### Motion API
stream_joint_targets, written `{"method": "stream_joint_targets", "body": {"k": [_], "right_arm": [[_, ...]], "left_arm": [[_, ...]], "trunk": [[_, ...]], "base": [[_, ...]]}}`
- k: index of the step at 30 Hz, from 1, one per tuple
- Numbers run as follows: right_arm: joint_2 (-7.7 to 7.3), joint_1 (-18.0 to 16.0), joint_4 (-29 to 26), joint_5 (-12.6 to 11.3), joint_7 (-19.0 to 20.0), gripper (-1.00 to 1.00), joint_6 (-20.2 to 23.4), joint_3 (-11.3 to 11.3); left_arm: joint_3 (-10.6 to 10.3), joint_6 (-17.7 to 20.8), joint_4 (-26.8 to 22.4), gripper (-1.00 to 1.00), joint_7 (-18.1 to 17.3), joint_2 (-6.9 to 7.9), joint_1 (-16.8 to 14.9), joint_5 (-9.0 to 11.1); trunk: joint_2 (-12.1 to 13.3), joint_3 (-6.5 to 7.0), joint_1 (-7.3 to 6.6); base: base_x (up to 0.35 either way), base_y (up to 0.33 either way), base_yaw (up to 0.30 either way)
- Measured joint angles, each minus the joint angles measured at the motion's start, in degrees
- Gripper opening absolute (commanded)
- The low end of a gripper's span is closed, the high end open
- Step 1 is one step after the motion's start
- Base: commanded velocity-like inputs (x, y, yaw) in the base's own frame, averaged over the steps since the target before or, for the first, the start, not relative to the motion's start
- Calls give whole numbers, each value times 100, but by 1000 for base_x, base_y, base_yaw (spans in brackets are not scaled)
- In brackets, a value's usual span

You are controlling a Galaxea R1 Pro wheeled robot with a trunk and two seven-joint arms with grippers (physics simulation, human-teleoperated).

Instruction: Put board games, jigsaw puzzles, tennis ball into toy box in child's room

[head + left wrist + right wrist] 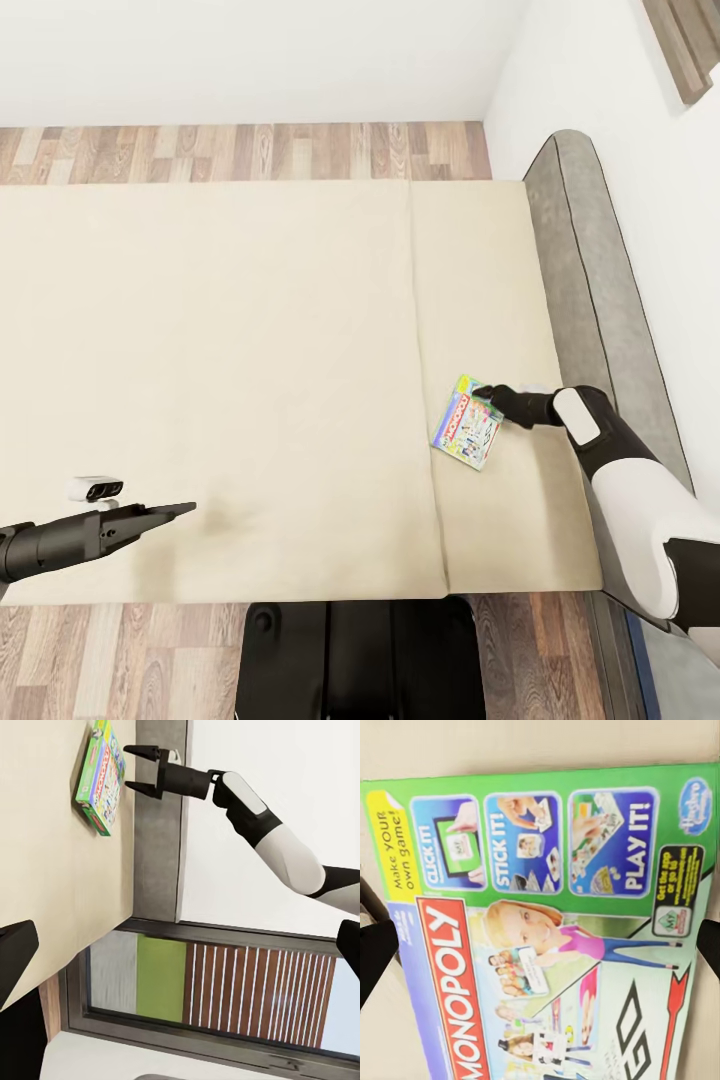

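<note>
One board game, a white and green Monopoly box (467,422), lies flat on the beige mattress of the bed (250,350) near its right side. My right gripper (480,392) hangs open just over the box's far corner, nothing held. The left wrist view shows the box (101,780) with the right gripper (133,769) beside it, jaws apart. The box's printed lid (547,922) is seen close up in the right wrist view, with a dark fingertip (371,945) at either side. My left gripper (185,511) hovers open over the mattress's near left part.
A grey headboard (600,300) runs along the bed's right side against a white wall. Wood-plank floor (250,150) lies beyond the bed's far edge. My dark base (360,650) stands at the near edge. A dark-framed window (225,990) appears in the left wrist view.
</note>
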Motion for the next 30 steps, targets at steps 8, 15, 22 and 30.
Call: {"method": "stream_joint_targets", "body": {"k": [8, 15, 22, 30], "right_arm": [[7, 0, 6, 6, -3, 100, -225, 28], [6, 4, 12, 8, -9, 100, -288, 43], [-9, 8, 20, 12, -15, 100, -449, 53], [6, 8, 143, 34, -117, 100, -499, 54]], "left_arm": [[0, -1, 0, 100, 0, 0, 0, 0], [0, -1, 0, 100, 0, 0, 0, 0], [0, -1, 0, 100, 0, 0, 0, 0], [0, -1, 3, 100, 0, 0, 0, 0]], "trunk": [[0, 0, 0], [0, 0, 0], [0, 0, 0], [0, 0, 0]], "base": [[0, 0, 0], [0, 0, 0], [0, 0, 0], [0, 0, 0]]}}
